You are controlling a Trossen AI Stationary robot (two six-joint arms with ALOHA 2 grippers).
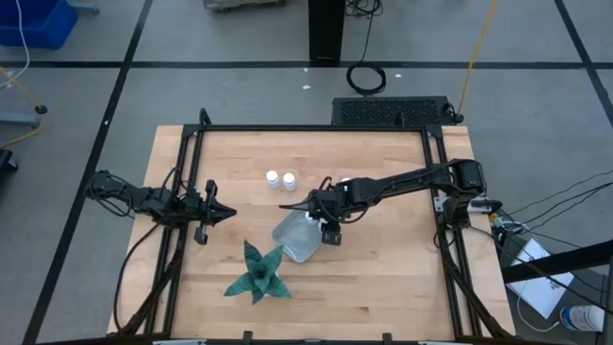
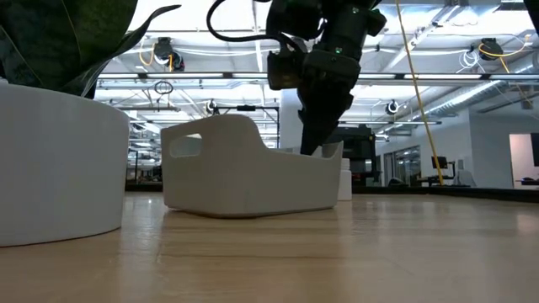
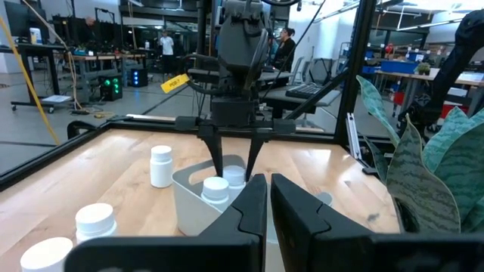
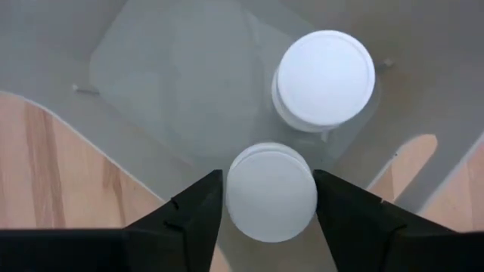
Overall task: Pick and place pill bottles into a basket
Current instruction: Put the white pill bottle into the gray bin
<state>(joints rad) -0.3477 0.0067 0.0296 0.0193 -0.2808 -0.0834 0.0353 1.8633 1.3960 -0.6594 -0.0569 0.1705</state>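
A pill bottle (image 4: pixel 271 192) sits right between the fingers (image 4: pixel 189 215) of the right hand (image 4: pixel 270 198), seen cap-on from directly above; the two dark fingers flank the cap on either side, pinching it, over the pale floor of the basket (image 4: pixel 174 83). A second bottle (image 4: pixel 324 78) stands upright in the basket just beyond it. From overhead, the right arm reaches in from the right edge of the worktop (image 1: pixel 383 278), stretched long and low toward the middle, its wrist bent so the right hand (image 1: pixel 308 213) points straight down into the far end of the basket (image 1: pixel 295 240). The level view shows that hand (image 2: pixel 313 139) descending vertically behind the basket's (image 2: pixel 244 181) wall. Two more bottles (image 1: pixel 281 179) stand side by side on the worktop, just to the far left of the basket and apart from it. The left arm lies near the left edge, its left hand (image 1: pixel 226 214) pointing toward the basket with the fingers (image 3: pixel 291 208) pressed nearly together, holding nothing. A green spiky plant (image 1: pixel 257 273) stands on the near side of the basket.
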